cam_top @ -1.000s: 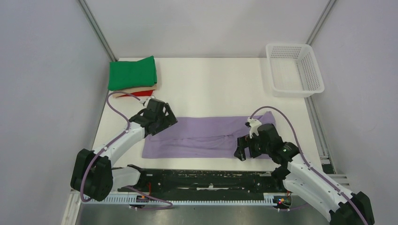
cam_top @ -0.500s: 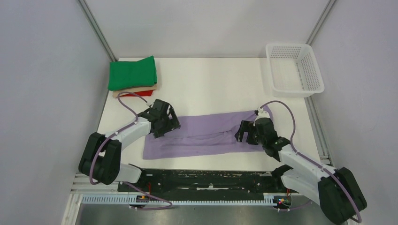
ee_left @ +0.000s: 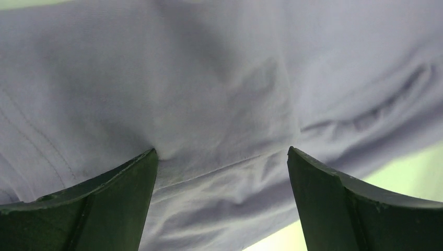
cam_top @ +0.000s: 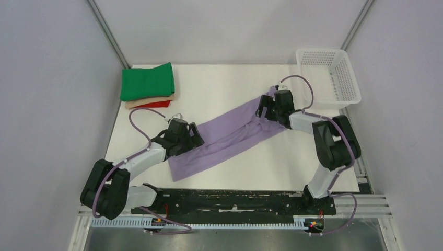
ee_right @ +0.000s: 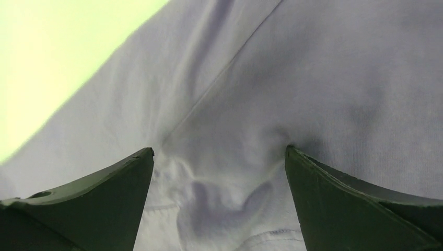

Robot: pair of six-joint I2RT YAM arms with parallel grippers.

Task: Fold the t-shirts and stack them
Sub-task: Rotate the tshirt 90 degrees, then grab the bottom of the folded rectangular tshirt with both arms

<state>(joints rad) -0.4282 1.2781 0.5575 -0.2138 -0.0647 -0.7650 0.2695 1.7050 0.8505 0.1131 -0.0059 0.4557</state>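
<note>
the purple shirt [cam_top: 230, 137] lies under the left gripper [ee_left: 222, 151] and right gripper [ee_right: 219, 149], both pressing it with fingers [ee_left: 104, 209] wide apart.

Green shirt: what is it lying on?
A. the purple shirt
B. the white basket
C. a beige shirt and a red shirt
C: the folded green t-shirt lies on top of the beige t-shirt, with the red t-shirt lowest in the pile.
</note>
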